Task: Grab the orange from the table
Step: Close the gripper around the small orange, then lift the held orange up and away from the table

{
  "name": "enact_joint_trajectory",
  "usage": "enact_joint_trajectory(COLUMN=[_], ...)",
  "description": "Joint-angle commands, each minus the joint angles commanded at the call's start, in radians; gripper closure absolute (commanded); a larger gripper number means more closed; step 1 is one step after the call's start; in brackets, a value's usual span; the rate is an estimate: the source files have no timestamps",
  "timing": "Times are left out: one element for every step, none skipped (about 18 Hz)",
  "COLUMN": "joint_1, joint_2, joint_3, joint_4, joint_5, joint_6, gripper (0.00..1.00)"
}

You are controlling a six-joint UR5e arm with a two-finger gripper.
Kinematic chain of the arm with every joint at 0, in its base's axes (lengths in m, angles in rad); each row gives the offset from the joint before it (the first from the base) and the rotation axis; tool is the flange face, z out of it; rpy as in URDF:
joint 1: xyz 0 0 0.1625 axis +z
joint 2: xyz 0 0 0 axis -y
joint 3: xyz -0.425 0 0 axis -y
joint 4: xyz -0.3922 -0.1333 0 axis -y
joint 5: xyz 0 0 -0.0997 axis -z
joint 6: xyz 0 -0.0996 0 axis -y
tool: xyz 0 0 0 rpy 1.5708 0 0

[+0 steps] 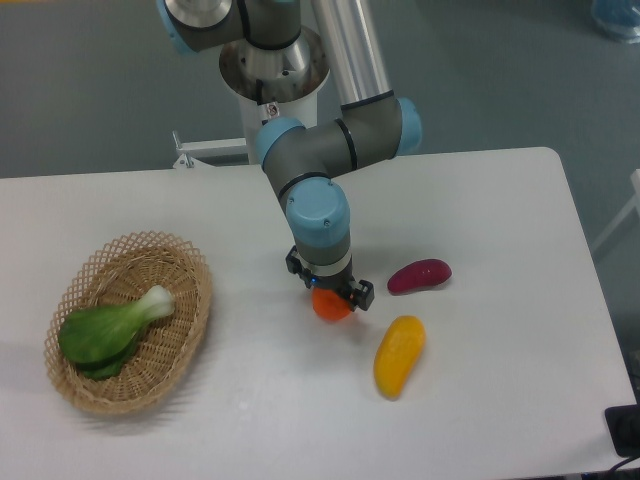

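Observation:
The orange [331, 306] is a small round bright-orange fruit on the white table [480, 200], near its middle. My gripper [332, 298] is straight above it and down around it, so only the lower part of the orange shows beneath the black gripper body. The fingers show on both sides of the orange, but the gripper body hides where they would meet it, so I cannot tell whether they are closed on the fruit. The orange seems to rest on or just above the table.
A yellow-orange mango-like fruit [399, 356] lies just right and in front of the orange. A dark purple-red oblong vegetable [419, 276] lies to the right. A wicker basket [190, 300] holding a green bok choy [112, 328] stands at the left.

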Motion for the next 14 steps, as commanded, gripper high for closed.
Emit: enact_joint_trajectory(joint_1=[0.0, 0.0, 0.0, 0.002, 0.006, 0.017, 0.028, 0.04, 0.049, 0.057, 0.067, 0.075, 0.078, 0.086], joint_2=[0.002, 0.003, 0.005, 0.006, 0.009, 0.014, 0.02, 0.031, 0.034, 0.035, 0.035, 0.035, 0.035, 0.035], joint_3=[0.008, 0.02, 0.031, 0.041, 0.06, 0.075, 0.083, 0.087, 0.087, 0.089, 0.097, 0.112, 0.121, 0.127], joint_4=[0.0, -0.002, -0.003, -0.005, -0.008, -0.011, -0.014, -0.02, -0.021, -0.021, -0.021, -0.025, -0.025, -0.025], joint_5=[0.0, 0.0, -0.002, -0.002, -0.011, -0.012, -0.014, -0.014, -0.015, -0.017, -0.024, -0.037, -0.044, -0.044], joint_6=[0.0, 0.002, 0.002, 0.005, 0.011, 0.011, 0.012, 0.012, 0.015, 0.021, 0.025, 0.026, 0.028, 0.031], gripper=[0.51, 0.51, 0.51, 0.51, 0.51, 0.51, 0.51, 0.51, 0.51, 0.5, 0.5, 0.5, 0.5, 0.5])
